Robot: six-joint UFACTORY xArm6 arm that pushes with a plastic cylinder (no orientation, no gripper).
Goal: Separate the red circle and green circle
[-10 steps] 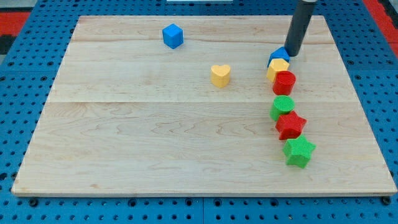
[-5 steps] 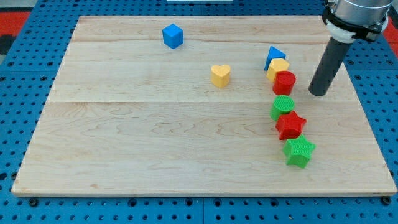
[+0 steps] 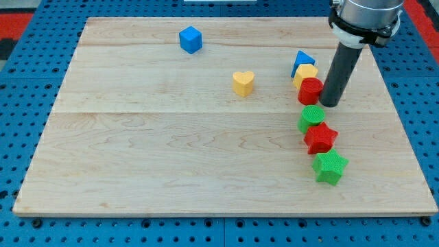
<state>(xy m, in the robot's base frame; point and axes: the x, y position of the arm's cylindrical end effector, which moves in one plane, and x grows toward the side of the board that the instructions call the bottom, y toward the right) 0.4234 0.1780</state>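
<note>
A: Pale wooden board (image 3: 171,158) on a blue pegboard bench, blocks mostly toward the view's right. Where are ours?

B: The red circle (image 3: 311,90) sits just above the green circle (image 3: 312,118) in a column, nearly touching. A yellow block (image 3: 306,74) and blue triangle (image 3: 302,62) lie above; a red star (image 3: 320,138) and green star (image 3: 330,167) below.

A: And my tip (image 3: 330,104)?

B: Just right of the red circle, about touching it. No claw here, only a bare rod holding nothing.

A: How will it handle?

B: Probably light, stiff, ribbed plastic that slides easily. Push its right side leftward, centred, or it may roll off.
</note>
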